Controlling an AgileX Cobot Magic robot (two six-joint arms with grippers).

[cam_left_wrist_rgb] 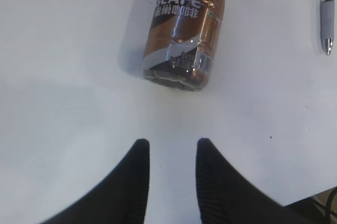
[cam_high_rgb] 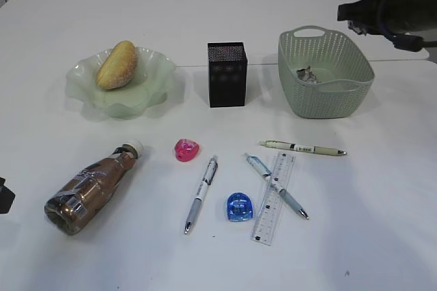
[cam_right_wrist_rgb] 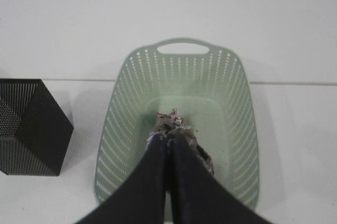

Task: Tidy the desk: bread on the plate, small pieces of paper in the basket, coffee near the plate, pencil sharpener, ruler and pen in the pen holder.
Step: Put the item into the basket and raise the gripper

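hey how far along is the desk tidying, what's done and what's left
Done: bread on the plate, crumpled paper in the basket. In hand: more crumpled paper, in the right gripper; the left gripper is open near the lying coffee. Left: coffee, sharpeners, ruler, three pens into the pen holder.

The coffee (cam_left_wrist_rgb: 181,29) bottle's cap end is cut off at the left wrist view's top edge. Closed right gripper (cam_right_wrist_rgb: 169,135) fingers partly hide crumpled paper (cam_right_wrist_rgb: 167,120) in the basket (cam_right_wrist_rgb: 116,129).
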